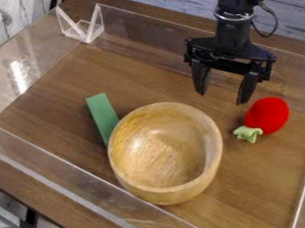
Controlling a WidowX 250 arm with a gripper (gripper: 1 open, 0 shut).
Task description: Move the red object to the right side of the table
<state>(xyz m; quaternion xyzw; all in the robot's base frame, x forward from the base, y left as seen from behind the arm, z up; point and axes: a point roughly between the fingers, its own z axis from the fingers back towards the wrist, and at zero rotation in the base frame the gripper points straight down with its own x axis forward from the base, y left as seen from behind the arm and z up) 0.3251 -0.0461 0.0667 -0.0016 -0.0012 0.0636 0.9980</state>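
Fingers: the gripper (229, 83) points straight down with its two black fingers (201, 79) spread wide, nothing between them.
Gap to fruit: the fingertips hang above bare wood, just up and left of the red object (267, 114) in the view, not touching it.
Red object: it lies on the table (137, 67) near the right-hand wall, green stem pointing toward the wooden bowl (166, 151), apart from its rim.
Step in hand: by my reading the fruit is still to be grasped; the arm's job is to reach it.
Doing it well: lower toward it first, keeping the near finger off the round fruit, which would likely roll if nudged.
Count: one gripper, one red fruit, one wooden bowl, one green block (102, 116), one clear plastic stand (80, 24) at the far corner.
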